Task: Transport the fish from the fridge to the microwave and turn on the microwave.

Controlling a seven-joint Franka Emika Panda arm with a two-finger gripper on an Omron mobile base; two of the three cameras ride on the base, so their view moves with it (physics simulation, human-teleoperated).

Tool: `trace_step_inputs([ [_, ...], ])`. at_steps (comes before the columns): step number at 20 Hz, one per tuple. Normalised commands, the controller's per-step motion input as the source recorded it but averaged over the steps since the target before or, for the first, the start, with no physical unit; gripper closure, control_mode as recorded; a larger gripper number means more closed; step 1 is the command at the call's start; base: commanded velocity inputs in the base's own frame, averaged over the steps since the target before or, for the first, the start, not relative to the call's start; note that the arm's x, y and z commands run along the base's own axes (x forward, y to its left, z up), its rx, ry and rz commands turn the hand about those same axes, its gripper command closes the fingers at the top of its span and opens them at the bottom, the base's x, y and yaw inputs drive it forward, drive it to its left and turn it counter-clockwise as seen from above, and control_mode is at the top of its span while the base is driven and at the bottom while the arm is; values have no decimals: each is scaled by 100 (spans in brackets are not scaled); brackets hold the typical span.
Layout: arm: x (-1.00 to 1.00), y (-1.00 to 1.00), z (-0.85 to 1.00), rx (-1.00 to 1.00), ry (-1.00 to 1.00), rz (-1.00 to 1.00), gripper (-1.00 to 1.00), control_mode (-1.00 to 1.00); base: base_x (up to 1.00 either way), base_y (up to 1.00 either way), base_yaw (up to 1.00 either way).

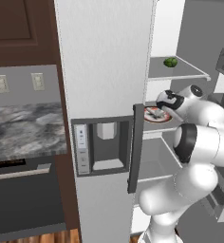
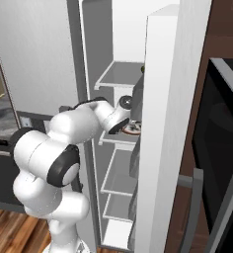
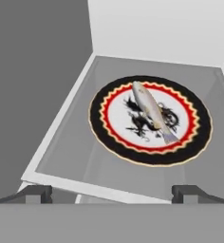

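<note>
Left base view: arm reaching into the open fridge [image 1: 104, 71], gripper [image 1: 167, 105] hovering over the plate [image 1: 157, 117] on a middle shelf.

Right base view: wrist sitting by the plate [image 2: 131, 129].

Hand view: fish [image 3: 151, 110] lying diagonally on the plate [image 3: 199, 128]; fingertips [image 3: 38, 193] spread wide, gripping nothing.

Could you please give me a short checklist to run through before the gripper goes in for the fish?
1. Fridge door open, shelf reachable: ok.
2. Fish lies on the plate, unobstructed: ok.
3. Gripper spread wide, nothing between its fingertips: ok.
4. Gripper centred over the fish: not ok, the fish sits ahead and slightly to the right in the hand view.
5. Fingers aligned across the fish's narrow width: cannot tell.
</note>
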Motion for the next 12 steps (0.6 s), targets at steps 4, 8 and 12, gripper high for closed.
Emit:
trace_step_inputs([
  [4,25,-7,-8,1,0,1,-100,-100,0,0,0],
  [8,27,-4,-8,1,0,1,-100,-100,0,0,0],
  [12,29,-4,-12,1,0,2,-100,-100,0,0,0],
])
